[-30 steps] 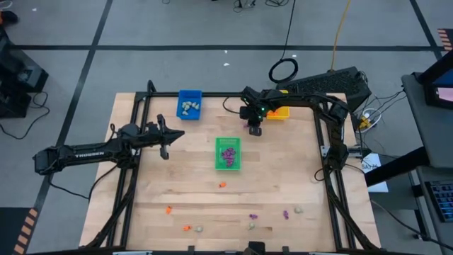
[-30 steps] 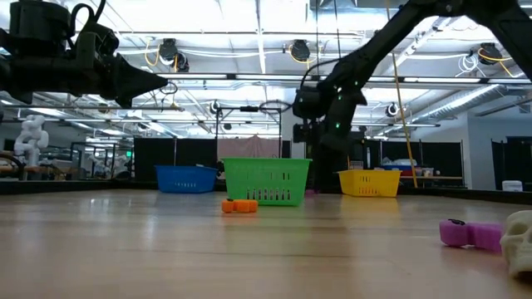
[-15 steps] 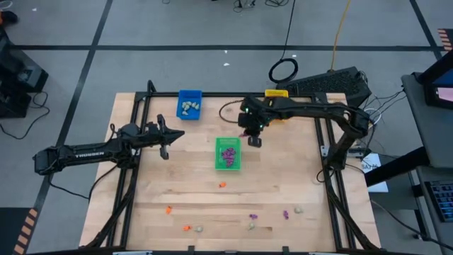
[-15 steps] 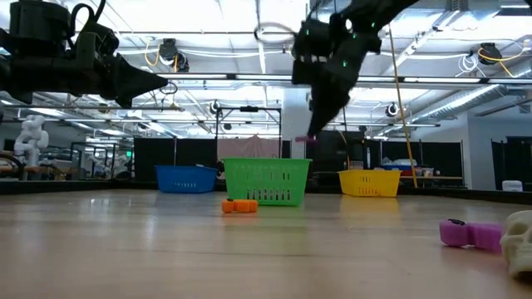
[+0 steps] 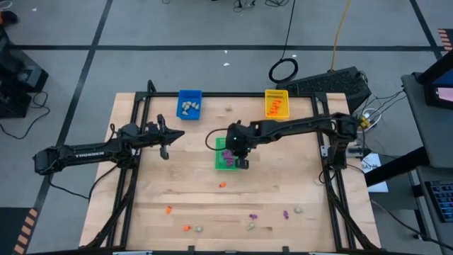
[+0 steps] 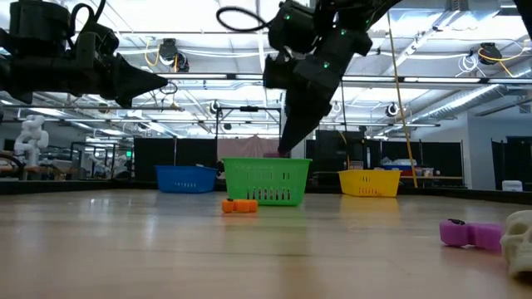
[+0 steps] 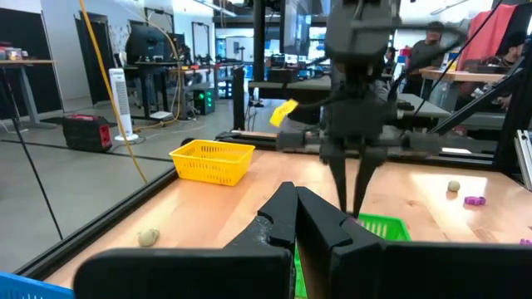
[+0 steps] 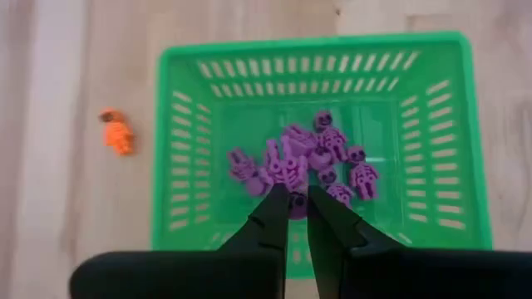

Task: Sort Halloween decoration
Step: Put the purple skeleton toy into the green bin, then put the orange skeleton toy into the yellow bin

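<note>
My right gripper point(image 5: 241, 162) hangs over the green tray point(image 5: 227, 154), which holds several purple trinkets point(image 8: 320, 154). It is shut on one purple trinket point(image 8: 298, 204). My left gripper point(image 5: 175, 134) waits, shut and empty, above the table's left part; its closed fingers show in the left wrist view point(image 7: 295, 209). The blue tray point(image 5: 189, 105) holds pale trinkets and the yellow tray point(image 5: 277, 103) holds orange ones. Loose orange point(image 5: 222, 185), purple point(image 5: 286, 213) and pale point(image 5: 250, 226) trinkets lie on the table's near part. My right gripper pinches a purple trinket point(image 8: 298, 204) between its two fingertips point(image 8: 283, 199), coming from above and pointing down. The trinket is lifted clear, above the pile in the green tray. Which part of the trinket the fingers have cannot be told.
A black frame point(image 5: 212, 95) runs around the table. A pale trinket point(image 5: 228, 108) lies between the blue and yellow trays. More loose trinkets lie near the front edge: orange point(image 5: 168, 210), purple point(image 5: 253, 215), pale point(image 5: 299, 210). An orange one point(image 8: 119, 133) lies beside the green tray.
My right gripper has gone from beside the yellow tray toward the table's left and near edges, ending over the green tray, and has stayed shut on the purple trinket.
</note>
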`<state>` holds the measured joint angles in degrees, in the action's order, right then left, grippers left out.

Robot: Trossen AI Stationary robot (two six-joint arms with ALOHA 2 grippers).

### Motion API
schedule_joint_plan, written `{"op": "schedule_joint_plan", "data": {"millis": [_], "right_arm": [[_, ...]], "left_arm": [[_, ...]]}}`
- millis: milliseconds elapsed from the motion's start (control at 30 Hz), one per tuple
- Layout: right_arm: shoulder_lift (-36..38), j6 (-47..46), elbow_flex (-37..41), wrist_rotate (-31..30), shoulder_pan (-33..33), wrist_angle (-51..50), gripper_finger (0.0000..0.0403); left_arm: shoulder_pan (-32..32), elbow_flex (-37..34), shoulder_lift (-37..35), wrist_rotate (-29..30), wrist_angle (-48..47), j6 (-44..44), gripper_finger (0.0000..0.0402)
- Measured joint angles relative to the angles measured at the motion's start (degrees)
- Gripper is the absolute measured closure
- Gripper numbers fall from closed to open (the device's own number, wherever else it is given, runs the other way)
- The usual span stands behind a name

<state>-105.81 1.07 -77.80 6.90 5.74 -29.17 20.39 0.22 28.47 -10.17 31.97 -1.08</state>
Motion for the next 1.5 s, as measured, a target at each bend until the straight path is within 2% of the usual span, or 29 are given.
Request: {"op": "schedule_joint_plan", "data": {"millis": [133, 500, 833, 933, 1033, 1133, 1267, 1500], "right_arm": [[-2.03, -0.12, 0.00, -2.46, -0.25, 1.15, 0.0390], [-4.56, 1.39, 0.00, -2.45, 0.02, 2.88, 0.0384], [-2.23, 2.33, -0.38, -2.53, -0.75, 3.34, 0.0302], [-0.46, 3.72, -0.90, -2.50, -0.75, 4.31, 0.0294], [1.29, 7.17, -0.97, -2.58, -0.70, 4.93, 0.0311], [1.44, 10.38, -0.67, -2.49, -0.73, 6.46, 0.0344], [1.33, 11.77, 3.53, -2.43, -0.73, 13.75, 0.0394], [6.49, 8.90, 17.14, -2.26, -0.99, 31.45, 0.0401]], "left_arm": [[0.01, -0.01, 0.00, 0.00, 0.00, 0.00, 0.0394], [0.01, -0.01, 0.00, 0.00, 0.00, 0.00, 0.0394], [0.01, 0.01, 0.00, 0.00, 0.00, 0.00, 0.0394], [0.00, -0.01, 0.00, 0.00, 0.01, 0.00, 0.0394], [-0.04, -0.01, 0.00, 0.00, 0.02, 0.00, 0.0394], [-0.05, 0.01, 0.00, 0.00, 0.08, 0.00, 0.0394], [-0.05, 0.01, 0.00, 0.00, 0.17, 0.00, 0.0394], [-0.16, 0.02, 0.07, 0.02, 0.91, -2.28, 0.0394]]}}
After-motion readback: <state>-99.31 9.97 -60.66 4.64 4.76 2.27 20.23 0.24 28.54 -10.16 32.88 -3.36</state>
